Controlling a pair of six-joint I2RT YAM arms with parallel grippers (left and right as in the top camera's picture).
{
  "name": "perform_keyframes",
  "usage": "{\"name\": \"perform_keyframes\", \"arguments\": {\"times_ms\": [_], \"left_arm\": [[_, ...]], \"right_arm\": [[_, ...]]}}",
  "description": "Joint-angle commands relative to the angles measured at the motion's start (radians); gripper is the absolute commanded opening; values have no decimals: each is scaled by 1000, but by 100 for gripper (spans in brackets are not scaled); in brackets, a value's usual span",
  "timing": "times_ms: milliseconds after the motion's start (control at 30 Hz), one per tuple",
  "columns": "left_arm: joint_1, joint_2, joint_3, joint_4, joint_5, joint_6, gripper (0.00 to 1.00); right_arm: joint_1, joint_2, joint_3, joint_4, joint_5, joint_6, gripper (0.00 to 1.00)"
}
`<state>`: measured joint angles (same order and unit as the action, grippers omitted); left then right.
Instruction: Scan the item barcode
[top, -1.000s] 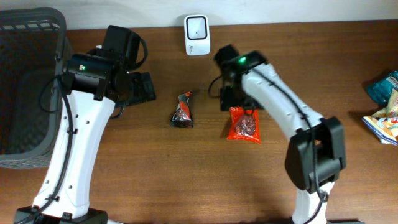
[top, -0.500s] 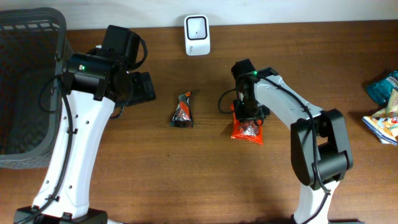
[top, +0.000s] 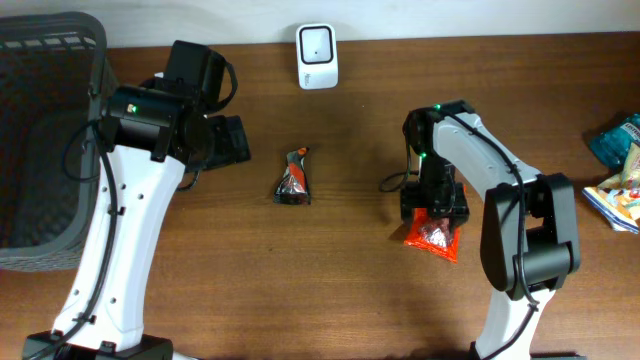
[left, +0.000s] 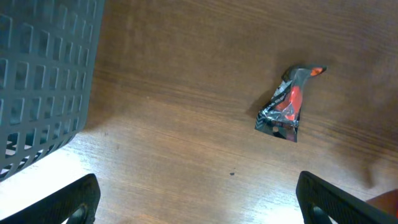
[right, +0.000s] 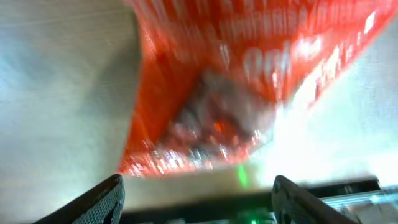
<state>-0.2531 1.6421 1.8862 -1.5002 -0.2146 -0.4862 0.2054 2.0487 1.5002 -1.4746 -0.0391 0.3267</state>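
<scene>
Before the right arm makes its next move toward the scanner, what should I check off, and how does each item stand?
1. Right gripper positioned over the red snack packet: ok.
2. Firm grip on that packet: cannot tell. The right wrist view is blurred, and the fingers stand at the packet's edges.
3. Barcode side located: cannot tell. No barcode shows in any view.
4. Scanner at the table's far edge with nothing in front of it: ok.
5. Left gripper open, holding nothing, and well off to the side: ok.
6. Small dark packet lying apart from the red one: ok.
</scene>
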Motion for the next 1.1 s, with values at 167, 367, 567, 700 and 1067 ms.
{"name": "perform_keyframes", "arguments": {"times_ms": [167,367,567,700,1067], "left_arm": [[0,-4,3,2,-11,16,99],[0,-4,3,2,-11,16,99],[0,-4,3,2,-11,16,99],[0,-4,3,2,-11,16,99],[0,-4,3,2,-11,16,99]], "right_arm": [[50,-5,-80,108,-128,-12,73],[113,0,-100,549,-440,41,75],[12,-8,286,311,-455,-174,88],[-27,-4,375,59,-152,-320,82],[-33,7,-76,240,-104,-179,80]]}}
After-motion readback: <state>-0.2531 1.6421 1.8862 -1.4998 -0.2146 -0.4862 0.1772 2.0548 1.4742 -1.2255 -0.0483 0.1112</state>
